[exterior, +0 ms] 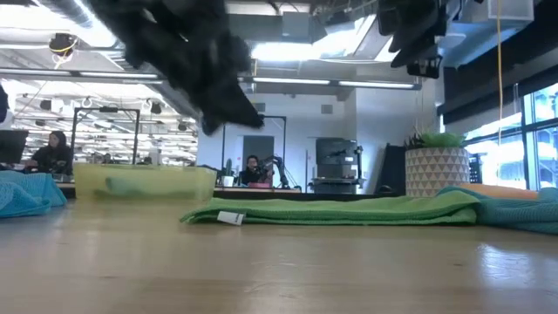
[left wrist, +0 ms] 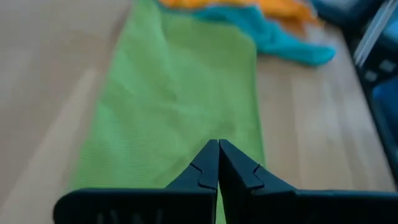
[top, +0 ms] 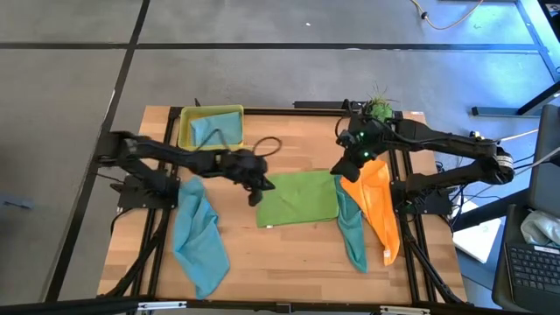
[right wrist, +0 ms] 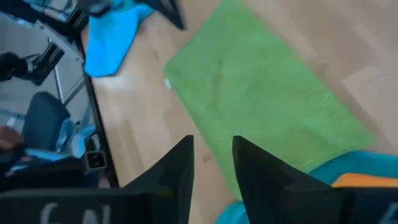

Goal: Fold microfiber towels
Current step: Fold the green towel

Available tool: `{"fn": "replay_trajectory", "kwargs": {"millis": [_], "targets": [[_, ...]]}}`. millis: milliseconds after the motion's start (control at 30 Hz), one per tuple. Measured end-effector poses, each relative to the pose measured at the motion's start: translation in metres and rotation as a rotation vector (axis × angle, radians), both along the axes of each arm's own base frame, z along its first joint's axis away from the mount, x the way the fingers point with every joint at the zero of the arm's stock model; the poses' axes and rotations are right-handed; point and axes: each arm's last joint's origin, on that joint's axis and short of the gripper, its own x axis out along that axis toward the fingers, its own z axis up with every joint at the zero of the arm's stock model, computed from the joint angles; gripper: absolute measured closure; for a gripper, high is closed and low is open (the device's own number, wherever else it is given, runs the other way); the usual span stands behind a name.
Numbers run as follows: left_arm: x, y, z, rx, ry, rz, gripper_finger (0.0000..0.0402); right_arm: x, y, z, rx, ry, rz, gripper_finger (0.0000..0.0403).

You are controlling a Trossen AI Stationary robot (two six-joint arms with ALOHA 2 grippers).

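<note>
A lime green towel [top: 297, 199] lies flat in a folded rectangle at the table's middle; the low view shows a white tag [exterior: 230, 218] at its corner. My left gripper [top: 255, 198] is shut and hangs in the air over the green towel's left edge [left wrist: 174, 124], clear of it in the low view [exterior: 248, 118]. My right gripper [top: 350, 163] is open with nothing between its fingers [right wrist: 211, 162], raised above the towel's far right corner. An orange towel [top: 376, 206] and a teal towel [top: 352, 232] lie crumpled at the right. A light blue towel [top: 199, 236] lies at the left.
A yellow-green tray [top: 229, 112] at the far left holds another light blue cloth [top: 208, 131]. My left arm's dark cable loops in the air beside it. A potted plant [top: 378, 109] stands at the far right. Bare wood shows along the near edge [top: 289, 262].
</note>
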Motion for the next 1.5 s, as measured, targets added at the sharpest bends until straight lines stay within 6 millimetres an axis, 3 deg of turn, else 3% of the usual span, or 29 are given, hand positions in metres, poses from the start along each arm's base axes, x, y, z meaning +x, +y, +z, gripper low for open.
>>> {"fn": "replay_trajectory", "kwargs": {"millis": [167, 300, 400, 733, 900, 1133, 1333, 1500], "targets": [[0.031, 0.005, -0.033, -0.022, 0.121, -0.084, 0.0401, 0.001, 0.018, 0.002, 0.037, 0.013, 0.009, 0.0317], [0.033, 0.010, -0.063, -0.089, 0.316, -0.026, 0.0401, -0.004, 0.035, 0.005, 0.048, 0.022, 0.059, 0.0351], [0.031, 0.011, -0.072, -0.143, 0.387, -0.007, 0.0401, -0.010, 0.044, 0.007, 0.024, 0.038, 0.057, 0.0385], [0.012, -0.016, -0.073, -0.225, 0.624, 0.016, 0.0401, -0.026, 0.049, 0.010, -0.085, 0.078, -0.035, 0.0394], [0.008, -0.040, -0.073, -0.302, 0.698, 0.157, 0.0401, -0.026, 0.049, 0.010, -0.102, 0.078, -0.014, 0.0398], [-0.003, -0.089, -0.070, -0.391, 0.768, 0.333, 0.0401, -0.025, 0.051, 0.011, -0.142, 0.053, 0.030, 0.0387], [-0.012, -0.122, -0.063, -0.546, 0.716, 0.614, 0.0401, -0.019, 0.056, -0.012, -0.186, 0.057, 0.120, 0.0393], [-0.009, -0.139, -0.057, -0.706, 0.636, 0.676, 0.0401, -0.014, 0.066, -0.044, -0.165, 0.050, 0.153, 0.0387]]}}
